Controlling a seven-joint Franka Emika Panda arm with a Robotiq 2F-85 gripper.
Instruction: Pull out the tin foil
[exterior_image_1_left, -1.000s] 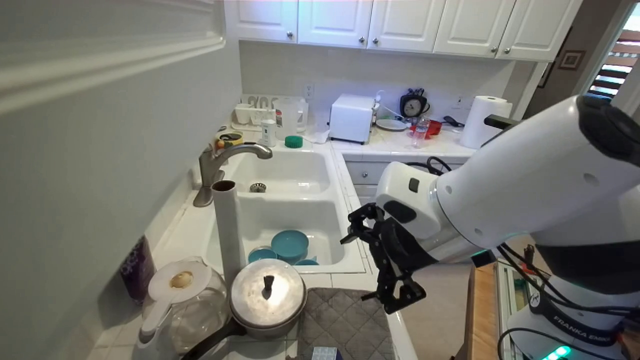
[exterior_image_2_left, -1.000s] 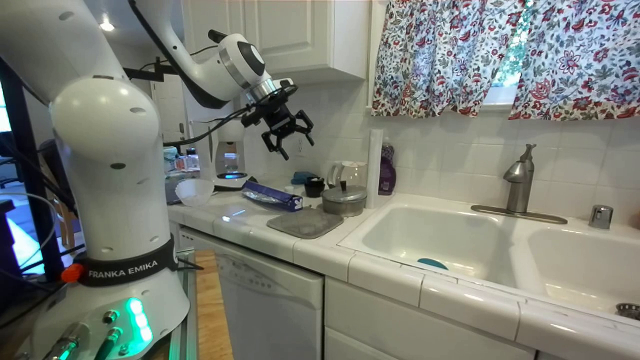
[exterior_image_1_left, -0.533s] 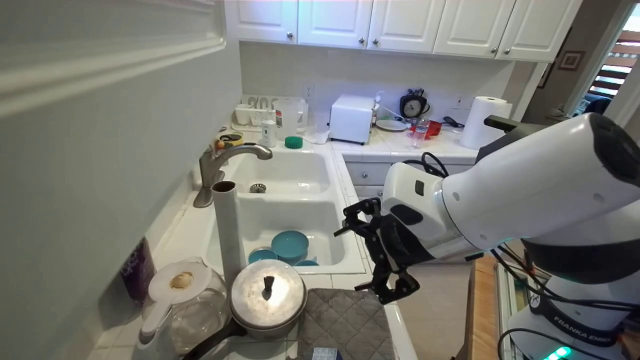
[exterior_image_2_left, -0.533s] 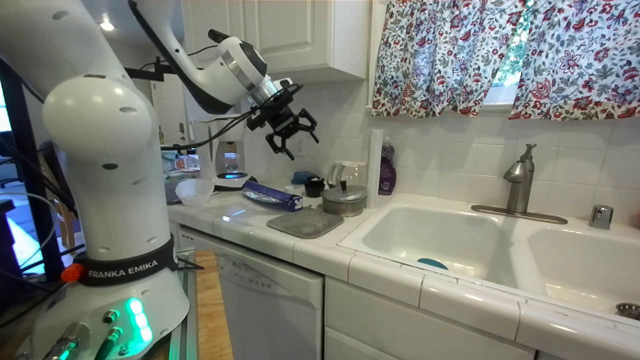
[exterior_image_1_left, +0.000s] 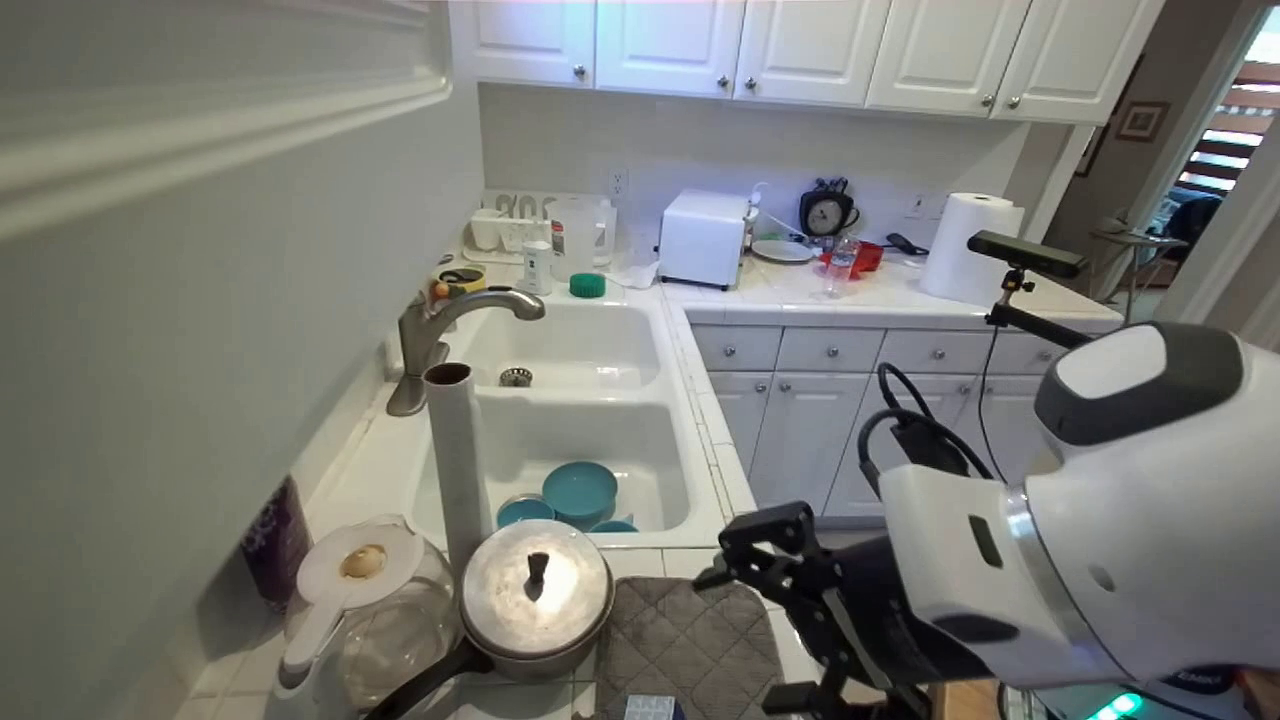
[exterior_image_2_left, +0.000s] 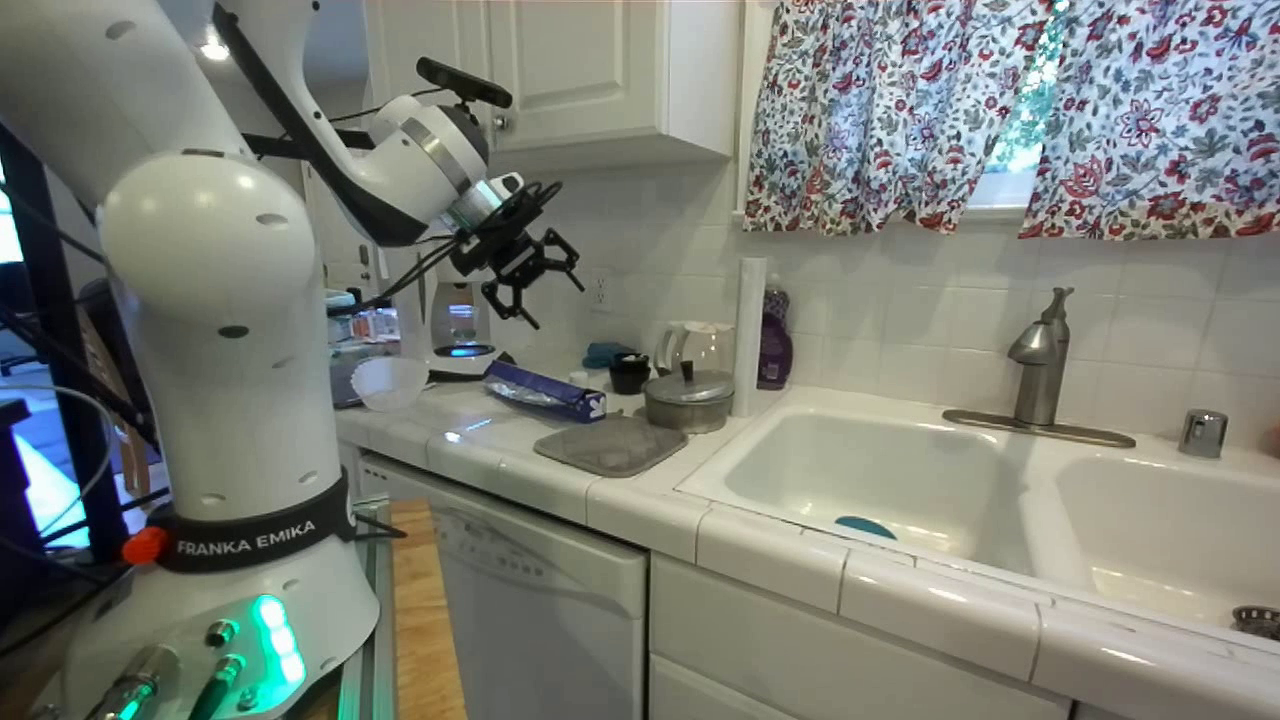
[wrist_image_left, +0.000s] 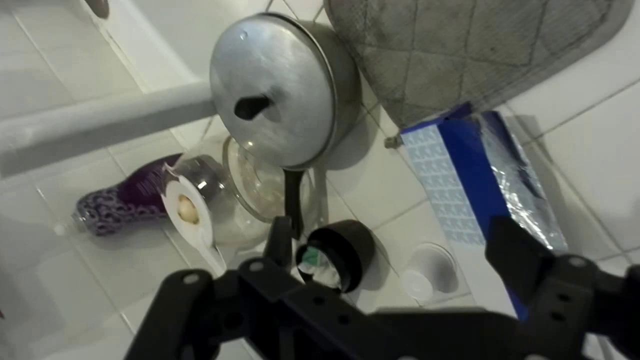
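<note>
the tin foil (wrist_image_left: 522, 187) sits at about three o'clock in the wrist view, a shiny strip along the gaping side of a blue box (wrist_image_left: 472, 170) that lies on the white tile counter (wrist_image_left: 610, 165). one end of the box points to eleven, close by the edge of a grey quilted mat (wrist_image_left: 460, 55); whether the two touch i cannot tell. the gripper (exterior_image_2_left: 558, 306) hangs in the air at twelve o'clock from the box in an exterior view, its jaws spread well apart, pointing between four and five. in the wrist view one of its fingers (wrist_image_left: 519, 252) hides part of the box.

by that same view, a small white container (wrist_image_left: 437, 270) is just beside the box at seven o'clock, and at eight a black cup (wrist_image_left: 355, 245) has white and green bits (wrist_image_left: 320, 267) inside. a lidded metal pot (wrist_image_left: 280, 95) is at ten, its dark handle (wrist_image_left: 293, 200) running to six. at nine comes a glass carafe (wrist_image_left: 235, 200), with a purple bottle (wrist_image_left: 140, 195) past it.

in both exterior views a pale tube (exterior_image_1_left: 460, 460) stands upright just beside the pot. in an exterior view the sink (exterior_image_1_left: 570, 393) lies at twelve o'clock from the pot, teal bowls (exterior_image_1_left: 580, 493) in its nearer basin, and the faucet (exterior_image_1_left: 425, 340) rises on the sink's ten o'clock side.
</note>
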